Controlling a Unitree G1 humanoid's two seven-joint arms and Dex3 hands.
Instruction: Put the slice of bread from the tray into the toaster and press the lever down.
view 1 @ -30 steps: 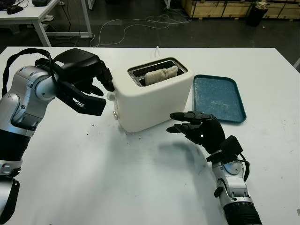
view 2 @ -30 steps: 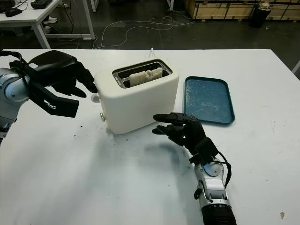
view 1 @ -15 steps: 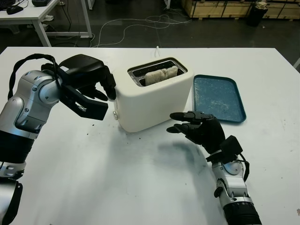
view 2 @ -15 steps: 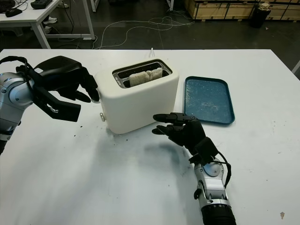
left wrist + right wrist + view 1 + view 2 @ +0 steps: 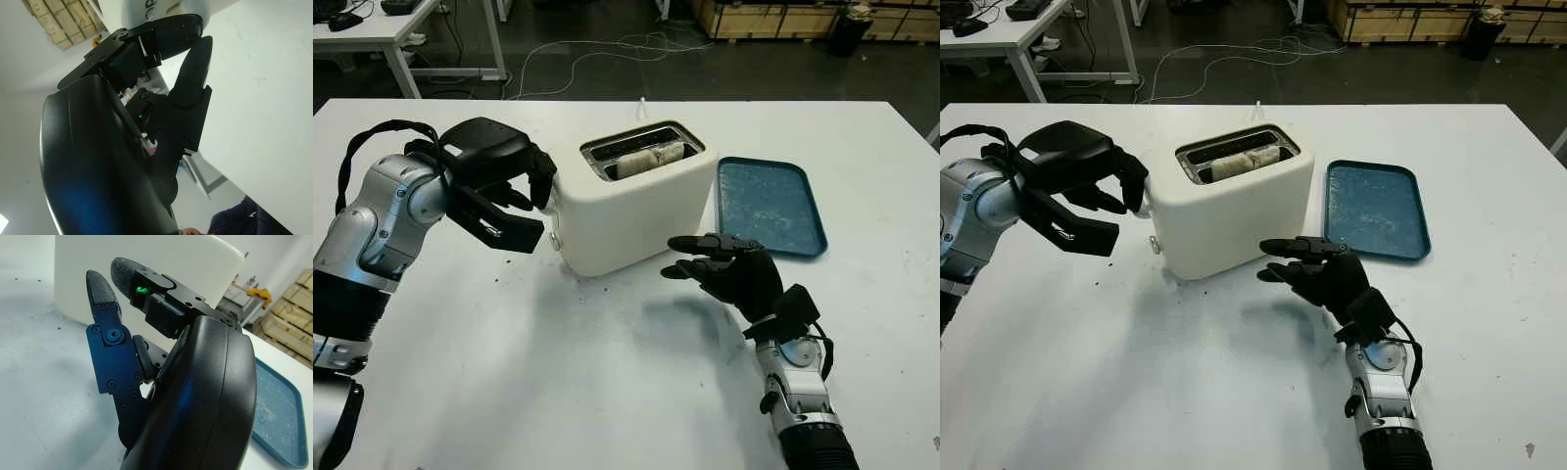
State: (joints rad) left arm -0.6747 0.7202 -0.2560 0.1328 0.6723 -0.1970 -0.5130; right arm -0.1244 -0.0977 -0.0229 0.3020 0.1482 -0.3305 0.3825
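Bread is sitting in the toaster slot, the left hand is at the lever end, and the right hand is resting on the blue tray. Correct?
Not quite. The right hand is not on the blue tray; it is in front of the toaster, open, as the left eye view shows. The bread in the slot and the left hand at the lever end are right.

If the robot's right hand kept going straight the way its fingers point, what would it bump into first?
Probably the toaster. The right hand is open, just in front of the toaster's near side, fingers aimed toward its lower wall. The gap looks small, though depth is hard to judge.
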